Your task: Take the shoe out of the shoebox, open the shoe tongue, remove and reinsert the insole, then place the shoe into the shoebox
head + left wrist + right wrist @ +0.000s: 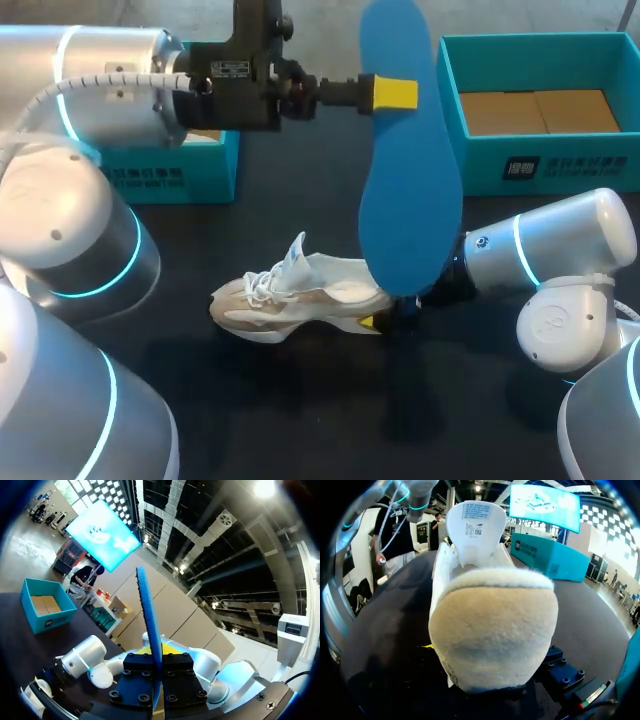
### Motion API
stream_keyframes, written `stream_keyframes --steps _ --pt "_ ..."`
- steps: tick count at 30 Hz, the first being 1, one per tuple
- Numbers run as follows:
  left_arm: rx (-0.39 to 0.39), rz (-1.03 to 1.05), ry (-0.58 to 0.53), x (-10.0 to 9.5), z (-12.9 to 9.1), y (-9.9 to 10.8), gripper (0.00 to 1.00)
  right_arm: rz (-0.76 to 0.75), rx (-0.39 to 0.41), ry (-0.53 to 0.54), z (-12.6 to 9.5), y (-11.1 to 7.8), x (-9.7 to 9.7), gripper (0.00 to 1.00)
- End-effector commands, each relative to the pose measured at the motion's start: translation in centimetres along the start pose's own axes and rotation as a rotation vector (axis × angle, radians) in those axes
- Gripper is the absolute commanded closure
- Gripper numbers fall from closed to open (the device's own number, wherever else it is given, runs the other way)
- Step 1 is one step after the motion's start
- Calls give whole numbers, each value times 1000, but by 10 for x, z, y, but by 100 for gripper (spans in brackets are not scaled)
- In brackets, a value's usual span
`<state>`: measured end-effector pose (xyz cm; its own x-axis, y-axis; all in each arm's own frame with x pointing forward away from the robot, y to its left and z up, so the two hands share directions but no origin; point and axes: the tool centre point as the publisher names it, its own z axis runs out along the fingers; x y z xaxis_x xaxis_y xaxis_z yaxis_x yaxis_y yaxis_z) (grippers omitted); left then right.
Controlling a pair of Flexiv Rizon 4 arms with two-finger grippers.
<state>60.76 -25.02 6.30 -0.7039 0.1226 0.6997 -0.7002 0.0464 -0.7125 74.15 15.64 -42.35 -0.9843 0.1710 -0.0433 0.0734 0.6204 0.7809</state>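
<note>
A long blue insole [410, 190] hangs high over the table, with my left gripper [395, 92] shut on its upper part. In the left wrist view the insole [147, 615] stands edge-on, pinched between the black fingers of the left gripper [156, 680]. The white and beige shoe [300, 295] lies on the dark table, toe to the left, its tongue [476, 525] raised. My right gripper [390, 315] holds the shoe's heel [490, 630] from behind. Its far finger is hidden by the insole.
An open teal shoebox [560, 165] with a cardboard liner stands at the back right. A second teal box part [180, 170] sits at the back left, partly under my left arm. Bare dark table lies in front of the shoe.
</note>
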Motion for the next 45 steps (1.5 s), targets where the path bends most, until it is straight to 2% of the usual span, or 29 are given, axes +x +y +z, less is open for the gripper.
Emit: stream_keyframes --steps 1,19,30,45 --pt "16 -5 36 -3 -6 16 100 1 7 -3 1 0 2 100" --pt "-14 -56 17 -1 -24 37 100 1 7 -3 1 0 2 100" --pt "-19 -59 26 6 -22 39 100 1 7 -3 1 0 2 100" --pt "-12 -54 24 6 -23 39 100 1 7 -3 1 0 2 100"
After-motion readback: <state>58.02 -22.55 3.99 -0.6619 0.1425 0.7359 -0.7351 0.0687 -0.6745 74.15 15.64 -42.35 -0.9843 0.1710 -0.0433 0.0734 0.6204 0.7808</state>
